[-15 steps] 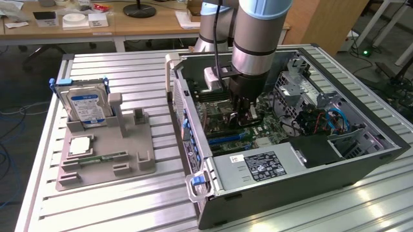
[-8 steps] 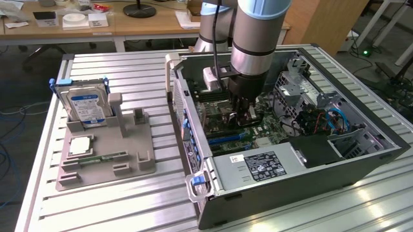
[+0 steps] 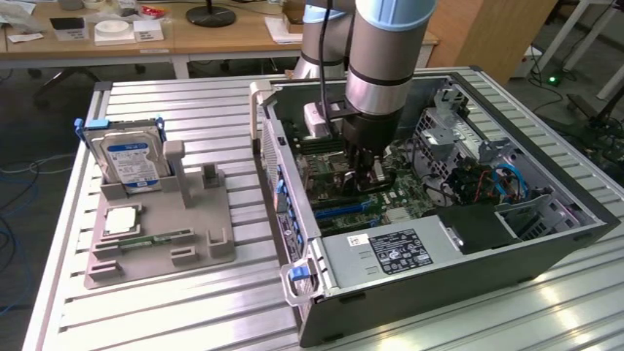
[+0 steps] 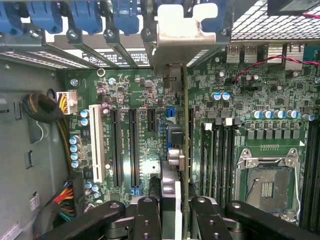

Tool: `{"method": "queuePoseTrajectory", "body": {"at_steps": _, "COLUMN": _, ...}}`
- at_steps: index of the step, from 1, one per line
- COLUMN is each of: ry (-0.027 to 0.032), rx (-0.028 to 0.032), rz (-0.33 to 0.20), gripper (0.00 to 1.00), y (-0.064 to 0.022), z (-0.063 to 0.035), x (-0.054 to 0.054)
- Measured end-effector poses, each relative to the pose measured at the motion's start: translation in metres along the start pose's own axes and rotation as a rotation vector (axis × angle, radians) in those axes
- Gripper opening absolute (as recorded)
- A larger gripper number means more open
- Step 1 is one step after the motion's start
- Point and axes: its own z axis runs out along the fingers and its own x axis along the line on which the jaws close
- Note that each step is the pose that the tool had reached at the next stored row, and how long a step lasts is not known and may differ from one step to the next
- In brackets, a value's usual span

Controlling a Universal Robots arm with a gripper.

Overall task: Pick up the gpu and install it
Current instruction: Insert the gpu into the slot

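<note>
Ribbed alu worktop [image 3: 195, 307], lab w/ wooden desks [image 3: 215, 40] behind. An open PC case [image 3: 439, 285] lies on it beside a grey jig [image 3: 195, 212]. The gpu [image 4: 180, 45], a thin board seen edge-on w/ silvery end bracket, stands upright at the motherboard [image 4: 130, 85] slots inside the case, clamped in the tool [image 4: 175, 207]. PSU sticker [image 3: 395, 251] and the hard drive [image 3: 131, 157]'s blue label: text unreadable.
</note>
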Motion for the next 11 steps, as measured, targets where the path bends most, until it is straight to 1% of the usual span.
{"method": "queuePoseTrajectory", "body": {"at_steps": 7, "ry": 0.0002, "rx": 0.0001, "rz": 0.003, "gripper": 0.28, "y": 0.0004, "z": 0.0045, "x": 0.0014}}
{"method": "queuePoseTrajectory", "body": {"at_steps": 11, "ry": 0.0004, "rx": 0.0001, "rz": 0.004, "gripper": 0.28, "y": 0.0005, "z": 0.0052, "x": 0.003}}
